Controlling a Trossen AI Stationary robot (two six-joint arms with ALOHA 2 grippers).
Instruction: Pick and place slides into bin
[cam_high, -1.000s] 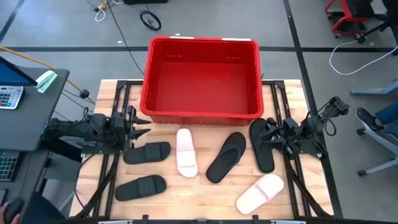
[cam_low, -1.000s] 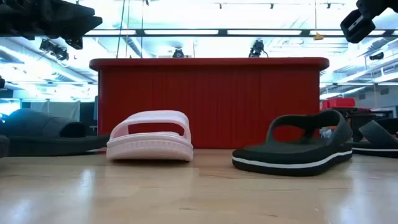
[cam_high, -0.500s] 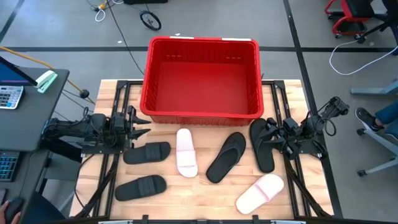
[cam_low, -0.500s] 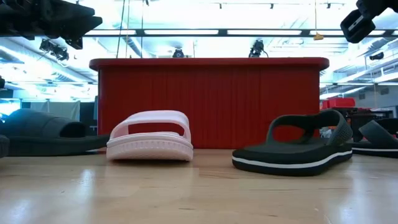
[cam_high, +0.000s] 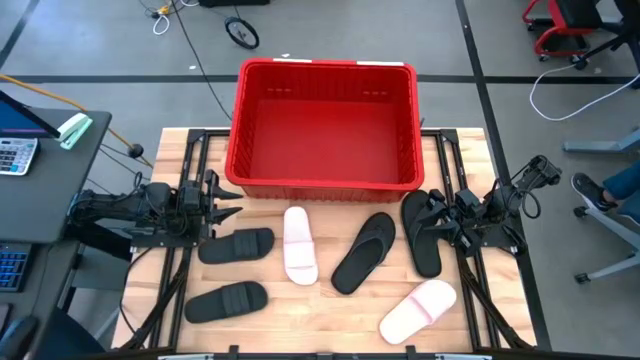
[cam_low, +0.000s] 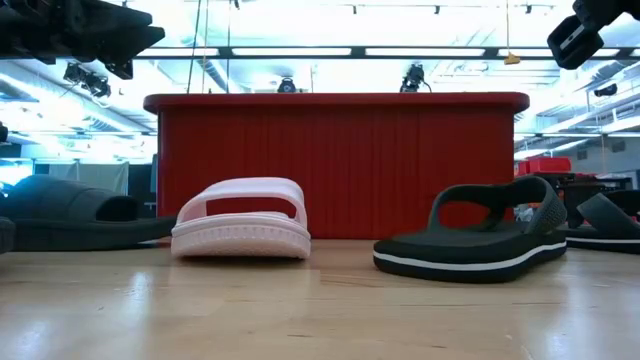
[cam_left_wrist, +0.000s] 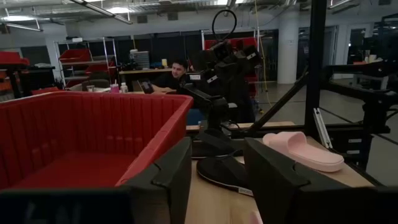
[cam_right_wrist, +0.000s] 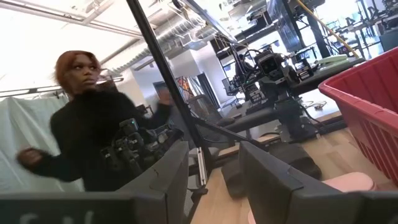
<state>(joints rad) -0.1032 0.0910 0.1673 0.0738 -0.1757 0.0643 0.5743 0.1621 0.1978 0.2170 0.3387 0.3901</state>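
Fingers (cam_left_wrist: 177, 180) apart, wooden table (cam_high: 310, 320), workshop

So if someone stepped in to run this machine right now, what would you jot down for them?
Left gripper: open, empty, parked at the table's left edge.
Right gripper: open, empty, at the right edge, over a black thong flip-flop.
Red slotted plastic bin: empty.
On the wooden table: two black wide-strap slides, two pale pink slides, a second flip-flop.
Done: nothing. Left: all six.
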